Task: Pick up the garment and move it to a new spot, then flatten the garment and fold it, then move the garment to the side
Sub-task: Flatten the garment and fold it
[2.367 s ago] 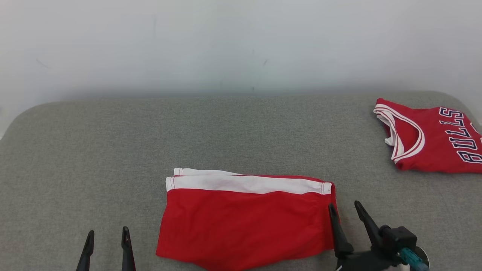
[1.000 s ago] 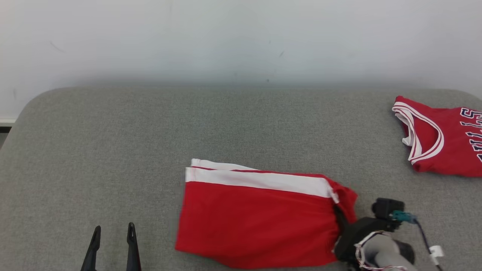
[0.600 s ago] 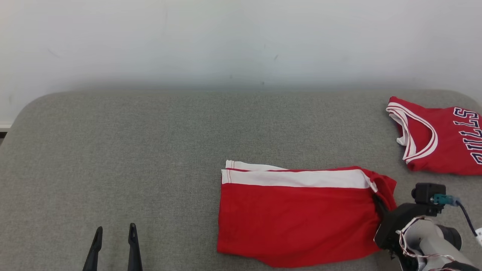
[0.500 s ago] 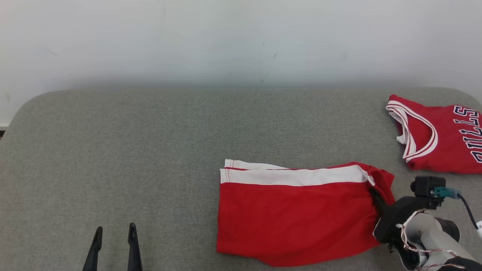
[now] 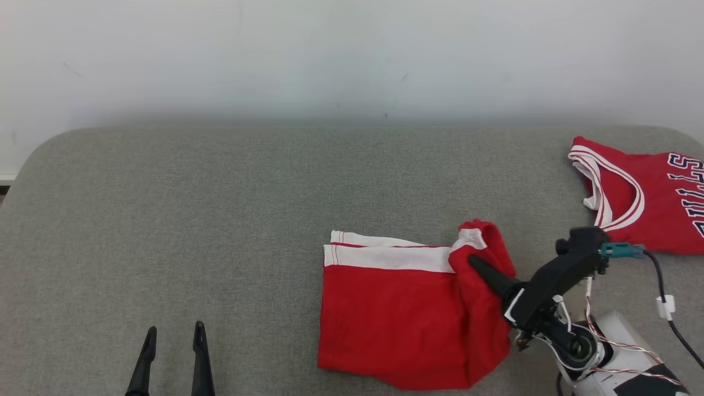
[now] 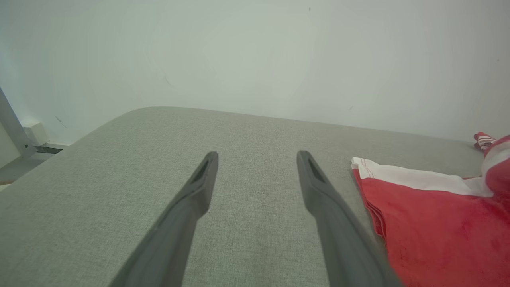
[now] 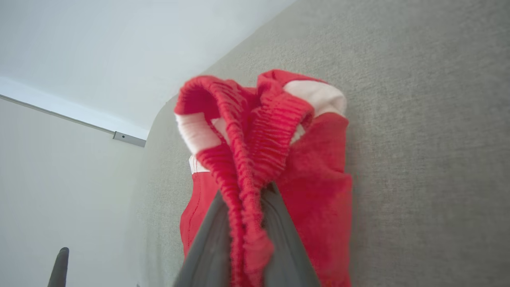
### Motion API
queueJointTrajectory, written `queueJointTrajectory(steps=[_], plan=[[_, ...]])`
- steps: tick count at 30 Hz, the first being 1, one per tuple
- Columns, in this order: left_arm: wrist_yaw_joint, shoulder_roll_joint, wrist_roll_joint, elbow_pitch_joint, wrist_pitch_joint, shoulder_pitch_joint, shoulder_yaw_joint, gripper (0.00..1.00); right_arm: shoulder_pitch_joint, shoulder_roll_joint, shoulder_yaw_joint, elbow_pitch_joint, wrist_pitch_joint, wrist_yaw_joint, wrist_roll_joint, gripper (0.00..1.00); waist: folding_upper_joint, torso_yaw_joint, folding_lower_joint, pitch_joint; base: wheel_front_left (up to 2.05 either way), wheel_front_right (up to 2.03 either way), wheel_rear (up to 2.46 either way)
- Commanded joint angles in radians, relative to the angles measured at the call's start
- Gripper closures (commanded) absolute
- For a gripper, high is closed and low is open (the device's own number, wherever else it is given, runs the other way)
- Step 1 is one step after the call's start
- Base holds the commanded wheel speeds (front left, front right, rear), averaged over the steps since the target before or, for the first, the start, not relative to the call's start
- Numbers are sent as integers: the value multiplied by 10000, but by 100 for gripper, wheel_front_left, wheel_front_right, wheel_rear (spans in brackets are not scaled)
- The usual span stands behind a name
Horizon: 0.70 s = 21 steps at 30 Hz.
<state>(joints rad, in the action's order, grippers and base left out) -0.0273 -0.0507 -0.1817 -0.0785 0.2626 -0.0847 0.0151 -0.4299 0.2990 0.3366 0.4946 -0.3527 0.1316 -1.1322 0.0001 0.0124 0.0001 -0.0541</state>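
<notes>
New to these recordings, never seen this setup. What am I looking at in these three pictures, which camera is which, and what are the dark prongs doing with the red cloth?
This is a two-armed robot; each arm ends in a gripper with two long dark fingers. The wide picture comes from a camera on its head, looking down at a grey padded surface. The other two come from wrist cameras, looking along each gripper's fingers. On the surface lie red shorts with a white stripe and, far right, a red jersey. The right gripper is shut on the shorts' elastic waistband, that end bunched up while the rest lies on the surface. The left gripper is open and empty, left of the shorts.
</notes>
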Motion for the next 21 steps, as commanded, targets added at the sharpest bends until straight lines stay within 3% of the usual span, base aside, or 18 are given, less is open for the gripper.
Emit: queueJointTrajectory(steps=[1,12,21], plan=[[-5,6,-65,-26,27,79,24,0,-11,-148,-45,-120,-187,-16,-71,100,-1,84,-1,35,0,0,0],[26,5,-287,-217,27,317,498,0,-825,-1773,-12,391,-1178,-4,779,100,-1,732,-1,50,0,0,0],[71,5,-439,-316,27,730,1026,0,-1262,-2346,-136,1631,-617,-4,2153,100,-1,1305,-1,-202,0,0,0]])
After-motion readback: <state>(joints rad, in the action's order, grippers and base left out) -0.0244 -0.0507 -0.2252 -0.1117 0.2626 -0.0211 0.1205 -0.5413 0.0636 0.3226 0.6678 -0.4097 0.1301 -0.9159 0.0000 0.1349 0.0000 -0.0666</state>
